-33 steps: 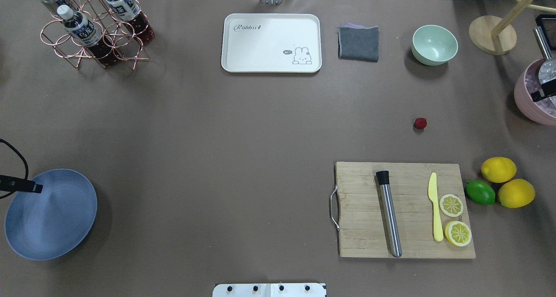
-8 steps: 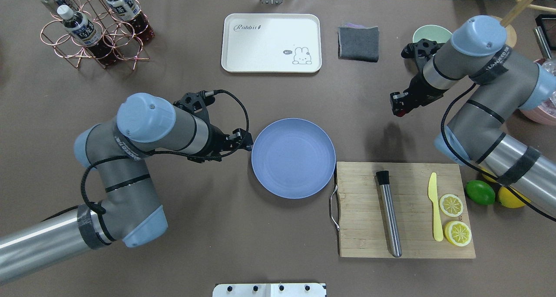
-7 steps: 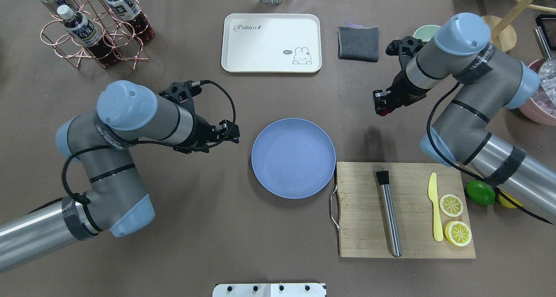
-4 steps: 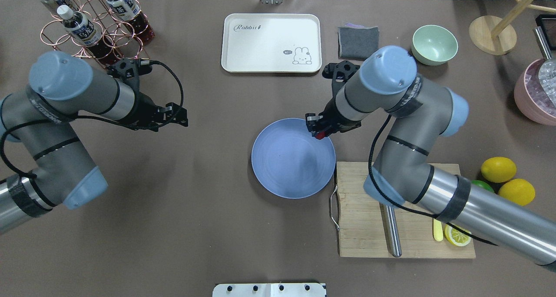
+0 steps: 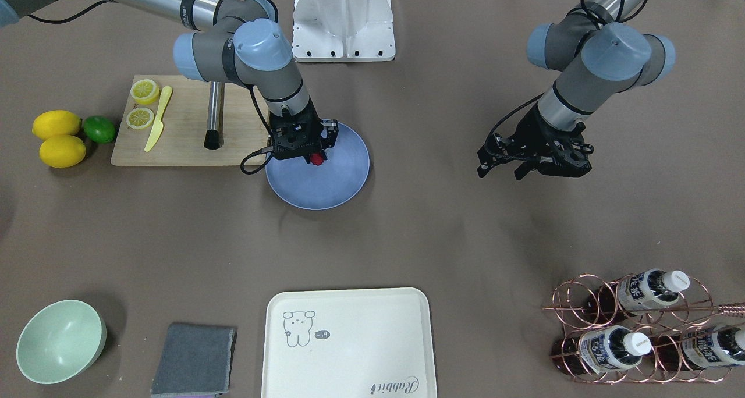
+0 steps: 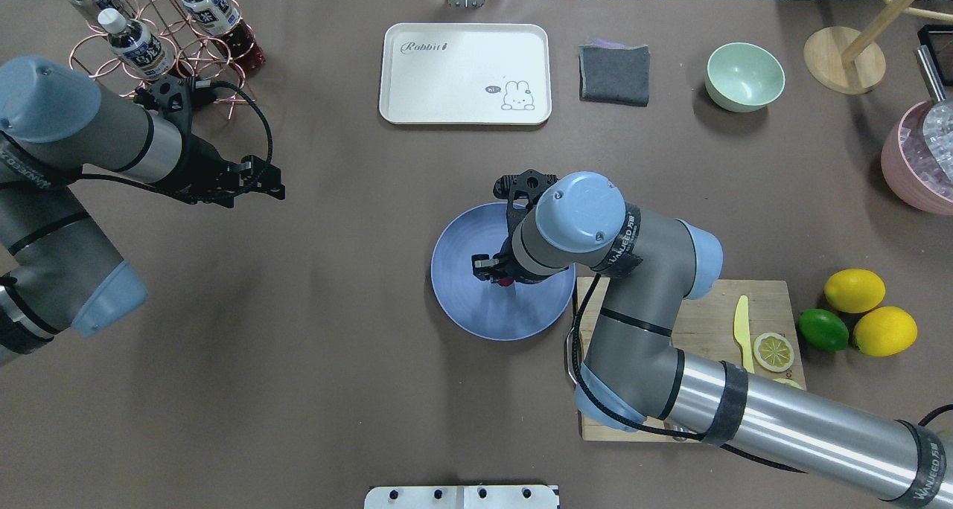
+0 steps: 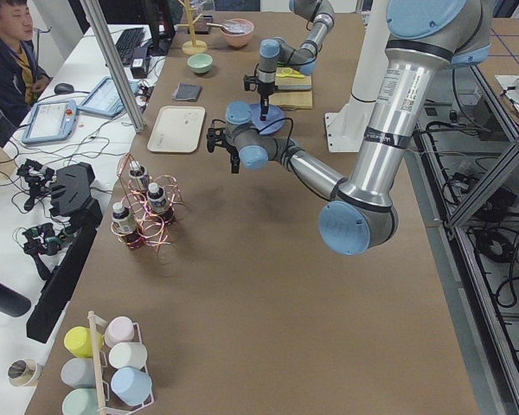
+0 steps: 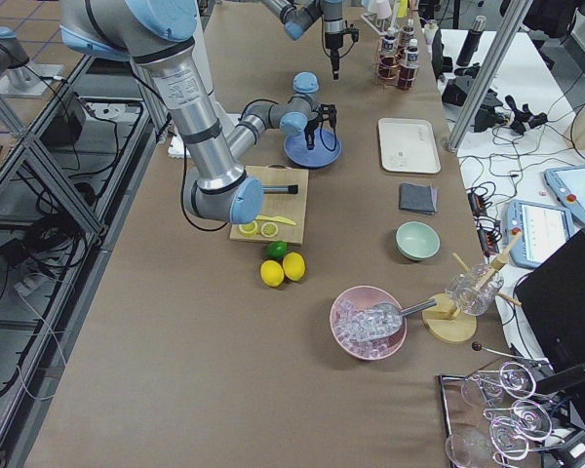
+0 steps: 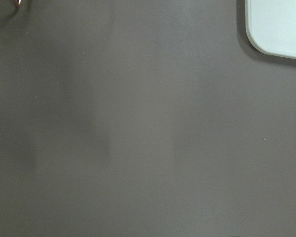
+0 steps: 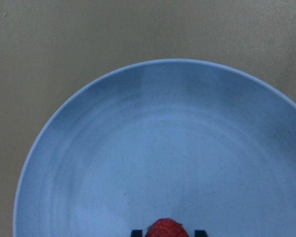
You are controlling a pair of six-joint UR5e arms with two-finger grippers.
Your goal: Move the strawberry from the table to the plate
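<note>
The blue-grey plate point(image 6: 461, 312) lies mid-table on the brown table point(image 6: 335, 375). My right gripper point(image 6: 497, 269) hangs low over the plate's middle, opening around the small red strawberry point(image 6: 505, 280). From the front, the strawberry point(image 5: 316, 159) shows under the gripper point(image 5: 304, 148), over the plate point(image 5: 343, 185). In the right wrist view the strawberry point(image 10: 166, 229) sits between the fingertips, with the plate point(image 10: 98, 148) below. I cannot tell whether the berry touches the plate. My left gripper point(image 6: 266, 184) stands open and holds nothing, well left of the plate; it also shows in the front view point(image 5: 500, 171).
A wooden cutting board point(image 6: 703, 304) with a yellow knife and lemon slices lies right of the plate. Lemons point(image 6: 855, 290) and a lime point(image 6: 823, 329) sit beyond it. At the back are the cream tray point(image 6: 465, 74), a grey cloth point(image 6: 614, 72), a green bowl point(image 6: 744, 76) and a bottle rack point(image 6: 171, 47).
My right gripper has carried the strawberry from the plate's far right rim to over its middle. The left arm has drawn back further to the left, away from the plate.
</note>
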